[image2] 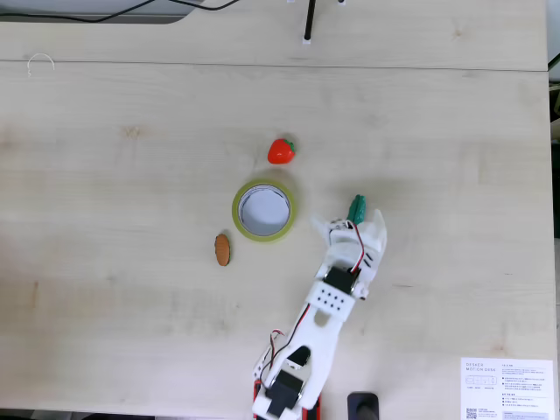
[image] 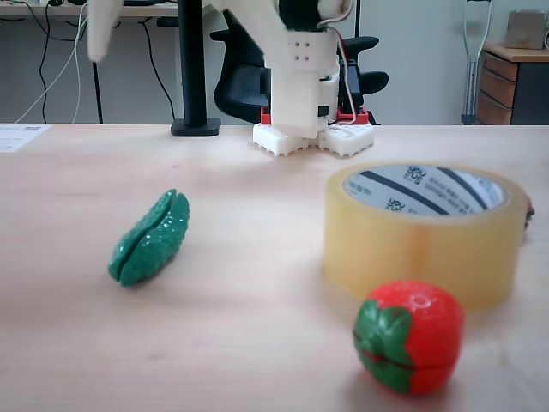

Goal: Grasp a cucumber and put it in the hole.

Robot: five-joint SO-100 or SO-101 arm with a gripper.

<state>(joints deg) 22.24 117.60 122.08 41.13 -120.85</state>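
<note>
Fixed view from above: small glossy dark-green plastic toy cucumber (image2: 356, 209) lies on the pale wooden worktop (image2: 131, 262), right of the big yellowish clear tape roll (image2: 262, 210) and apart from it; the hole (image2: 264, 209) is unoccupied. White claw (image2: 353, 220) hangs spread wide over the cucumber's near end, gripping nothing. Low fixed view shows bumpy skin and a lengthwise seam (image: 151, 238). Judged light, rigid, slick; pinch across the thick middle, pads off the seam. Red plastic toy strawberry (image2: 281, 150) sits beyond the roll.
</note>
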